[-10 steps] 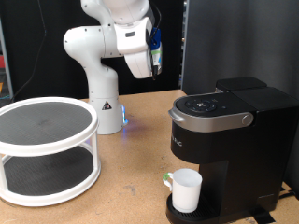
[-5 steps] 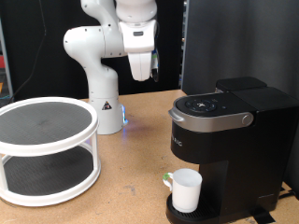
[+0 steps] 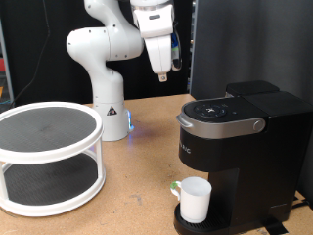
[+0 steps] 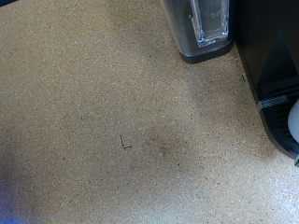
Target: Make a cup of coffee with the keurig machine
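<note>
The keurig machine [image 3: 235, 142] stands black and boxy at the exterior view's right, its silver-rimmed lid down. The white cup [image 3: 195, 200] sits on the drip tray under the spout, handle to the exterior view's left. My gripper [image 3: 161, 74] hangs high above the table, up and to the exterior view's left of the machine, fingers pointing down and touching nothing. The wrist view shows no fingers. It looks down on the cork tabletop [image 4: 112, 121], the machine's black base [image 4: 273, 89] and a sliver of the cup [image 4: 294, 123].
A white two-tier round rack [image 3: 47, 157] with dark shelves stands at the exterior view's left. The arm's white base [image 3: 108, 108] rises behind it. A clear tank on a black foot [image 4: 201, 28] shows in the wrist view. A dark panel stands behind the machine.
The hand has swung toward the exterior view's right and risen, turning so its fingers point more straight down. The cup and machine have not moved.
</note>
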Tool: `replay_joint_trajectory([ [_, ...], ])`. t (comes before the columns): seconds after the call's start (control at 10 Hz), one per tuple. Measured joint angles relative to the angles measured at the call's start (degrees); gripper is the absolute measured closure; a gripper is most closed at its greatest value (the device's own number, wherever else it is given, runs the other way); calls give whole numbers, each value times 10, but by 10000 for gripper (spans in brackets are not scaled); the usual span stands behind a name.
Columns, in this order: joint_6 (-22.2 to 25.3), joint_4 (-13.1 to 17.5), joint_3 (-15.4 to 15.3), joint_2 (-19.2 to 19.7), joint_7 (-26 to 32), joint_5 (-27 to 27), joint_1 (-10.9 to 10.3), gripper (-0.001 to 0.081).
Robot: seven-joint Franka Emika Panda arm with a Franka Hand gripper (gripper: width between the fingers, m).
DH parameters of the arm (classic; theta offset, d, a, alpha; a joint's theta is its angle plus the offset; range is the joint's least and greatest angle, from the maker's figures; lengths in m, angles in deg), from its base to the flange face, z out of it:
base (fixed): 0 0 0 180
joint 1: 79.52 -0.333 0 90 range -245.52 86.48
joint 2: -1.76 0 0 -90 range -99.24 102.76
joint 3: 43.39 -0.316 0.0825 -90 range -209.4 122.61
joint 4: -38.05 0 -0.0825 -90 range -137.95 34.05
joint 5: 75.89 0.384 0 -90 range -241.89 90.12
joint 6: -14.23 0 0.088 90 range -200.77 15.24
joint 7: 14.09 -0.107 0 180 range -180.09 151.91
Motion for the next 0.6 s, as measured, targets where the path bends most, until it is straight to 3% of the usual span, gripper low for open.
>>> replay_joint_trajectory([
  [0.3,7,11,-10,6,-3,-16,0,4],
  [0.6,-14,51,-29,10,-37,10,-4,4],
])
